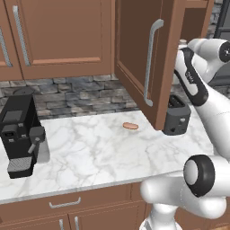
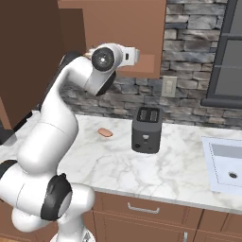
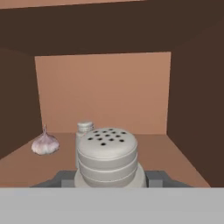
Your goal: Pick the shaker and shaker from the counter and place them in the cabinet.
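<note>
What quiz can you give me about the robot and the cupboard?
1. True or false: a white garlic bulb lies inside the brown wooden cabinet.
2. How many small grey tapered shakers does the hand view show?
3. What stands on the white marble counter? A: a black toaster. B: a red kettle. C: a glass bowl.

Key:
1. True.
2. Two: the near shaker in the pincer, and the far shaker behind it.
3. A.

Near shaker (image 3: 107, 157) sits between your pincer's fingers in hand view; grip on it can't be confirmed. It covers most of far shaker (image 3: 85, 127). Cabinet (image 1: 139, 54) door blocks pincer in left base view. Coffee machine (image 1: 20, 134) cut by left edge.
</note>
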